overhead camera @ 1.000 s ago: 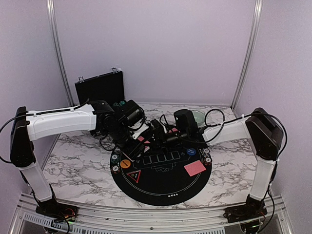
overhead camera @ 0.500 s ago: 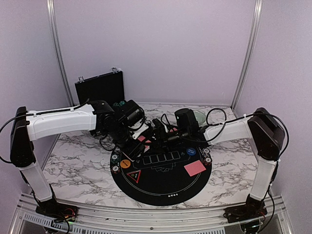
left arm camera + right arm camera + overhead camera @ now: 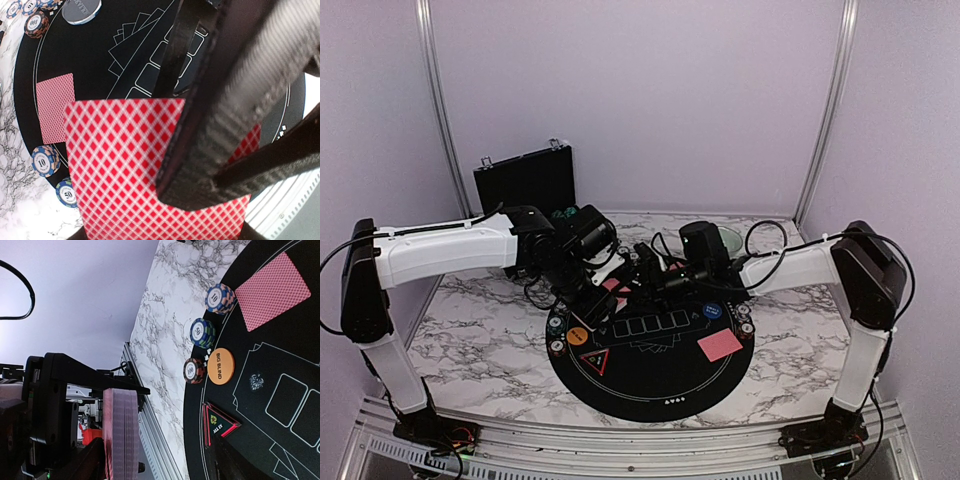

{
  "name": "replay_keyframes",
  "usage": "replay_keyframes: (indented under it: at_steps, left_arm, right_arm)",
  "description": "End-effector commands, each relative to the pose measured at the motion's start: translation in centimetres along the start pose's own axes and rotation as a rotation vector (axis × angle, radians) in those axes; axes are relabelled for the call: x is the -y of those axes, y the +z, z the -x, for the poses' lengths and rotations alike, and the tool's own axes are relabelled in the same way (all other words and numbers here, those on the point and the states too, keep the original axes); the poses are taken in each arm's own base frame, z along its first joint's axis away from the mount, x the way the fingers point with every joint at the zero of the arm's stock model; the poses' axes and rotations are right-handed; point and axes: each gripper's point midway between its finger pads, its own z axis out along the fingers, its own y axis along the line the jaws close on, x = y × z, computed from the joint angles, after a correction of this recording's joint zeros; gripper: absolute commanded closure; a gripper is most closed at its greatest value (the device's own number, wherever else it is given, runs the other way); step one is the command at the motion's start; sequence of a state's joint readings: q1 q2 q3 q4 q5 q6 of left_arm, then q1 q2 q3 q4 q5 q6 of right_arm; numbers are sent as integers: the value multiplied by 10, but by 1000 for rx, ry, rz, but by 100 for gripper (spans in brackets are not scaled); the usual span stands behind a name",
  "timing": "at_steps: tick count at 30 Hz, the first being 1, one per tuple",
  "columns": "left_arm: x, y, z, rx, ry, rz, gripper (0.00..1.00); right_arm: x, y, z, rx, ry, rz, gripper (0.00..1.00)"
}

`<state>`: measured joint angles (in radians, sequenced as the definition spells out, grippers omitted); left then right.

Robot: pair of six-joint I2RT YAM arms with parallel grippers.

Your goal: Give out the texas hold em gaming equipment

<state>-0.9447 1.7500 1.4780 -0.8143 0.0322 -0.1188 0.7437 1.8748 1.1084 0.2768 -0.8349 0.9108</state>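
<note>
My left gripper (image 3: pixel 607 290) is shut on a deck of red-backed playing cards (image 3: pixel 120 165) held over the back left of the round black mat (image 3: pixel 650 385). The right gripper (image 3: pixel 643 268) meets it from the right, open. One of its black fingers (image 3: pixel 210 125) lies across the deck's top card. The right wrist view shows the deck edge-on (image 3: pixel 120 435). One card (image 3: pixel 720 345) lies face down at the mat's right and another (image 3: pixel 272 290) at its left. Chip stacks (image 3: pixel 202 332) and an orange big-blind disc (image 3: pixel 221 366) sit at the left rim. A blue disc (image 3: pixel 712 311) lies at the right.
A black hard case (image 3: pixel 525 180) stands open at the back left. A pale green bowl (image 3: pixel 728 238) sits behind the right arm. A triangular all-in marker (image 3: pixel 595 360) lies on the mat's left. More chips (image 3: pixel 745 320) line the mat's right rim.
The right arm has shifted slightly, its gripper edging toward the back by the deck. The left arm and the deck have held still.
</note>
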Motion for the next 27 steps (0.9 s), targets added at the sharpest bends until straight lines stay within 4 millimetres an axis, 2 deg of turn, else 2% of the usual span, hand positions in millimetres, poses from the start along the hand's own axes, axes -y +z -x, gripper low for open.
replay_keyframes:
  at_steps: [1, 10, 16, 27]
  left_arm:
    - [1, -13, 9, 47, 13, 5, 50]
    - [1, -13, 8, 45, 12, 6, 50]
    - [0, -13, 9, 49, 13, 8, 50]
    - [0, -13, 9, 48, 13, 9, 50]
  right_arm:
    - [-19, -11, 9, 36, -46, 16, 31]
    - [-36, -19, 13, 53, -70, 34, 31]
    - [-40, -27, 14, 69, -70, 35, 35]
    - [-46, -36, 6, 69, -60, 41, 55]
